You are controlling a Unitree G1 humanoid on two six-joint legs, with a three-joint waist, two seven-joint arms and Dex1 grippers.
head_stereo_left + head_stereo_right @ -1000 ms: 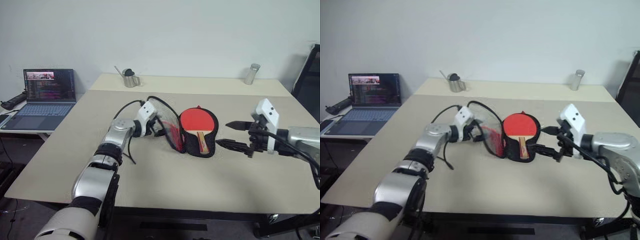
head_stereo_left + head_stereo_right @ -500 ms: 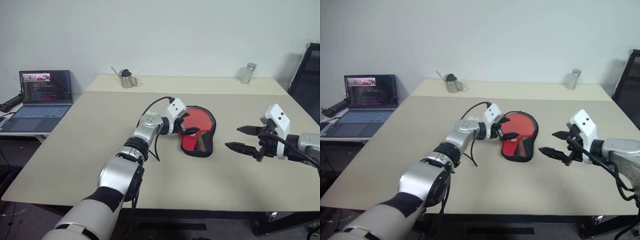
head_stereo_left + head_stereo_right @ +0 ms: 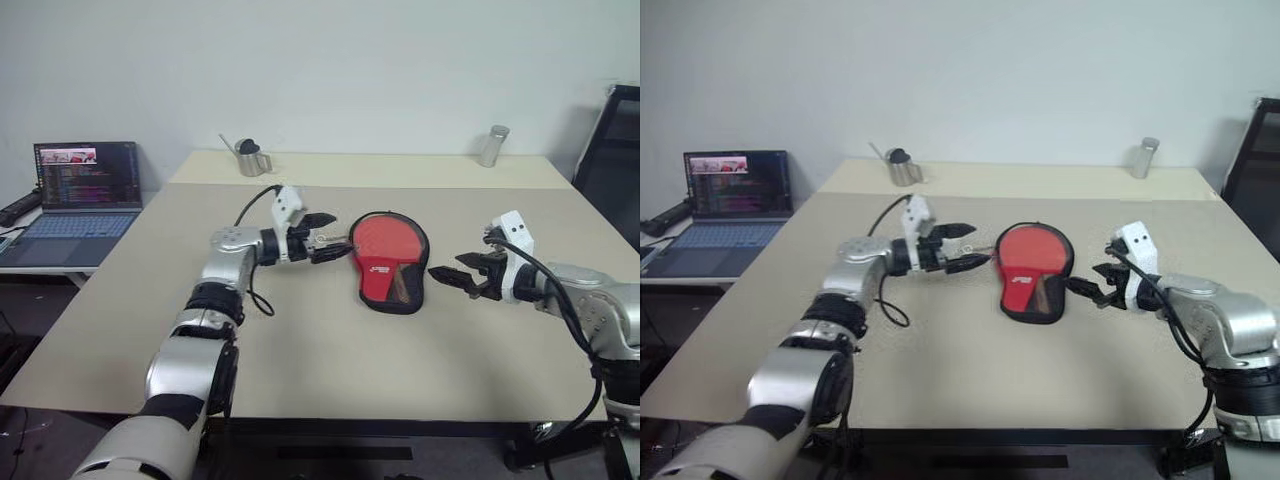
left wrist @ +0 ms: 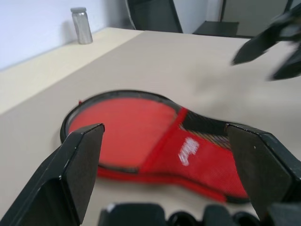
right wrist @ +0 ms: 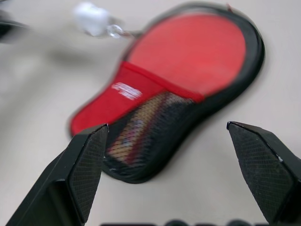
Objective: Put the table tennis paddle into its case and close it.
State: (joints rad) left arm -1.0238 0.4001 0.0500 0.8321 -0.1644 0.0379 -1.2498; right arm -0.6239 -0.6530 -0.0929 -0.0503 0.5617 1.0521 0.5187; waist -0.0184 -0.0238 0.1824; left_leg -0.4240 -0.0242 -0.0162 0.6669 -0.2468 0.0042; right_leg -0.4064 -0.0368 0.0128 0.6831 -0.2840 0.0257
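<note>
Red and black, the case is lying mid-counter, flap folded over; the paddle seems tucked under the mesh, though that part is blurry. Both the left end effector and right end effector are spreading wide, holding nothing. A push might be sliding the soft case away, leaving it unzipped.

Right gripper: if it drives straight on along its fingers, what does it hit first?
Most likely the case: the open right gripper points at its near edge, with only bare table between. Exact height is unclear, so it could touch the tabletop first.
</note>
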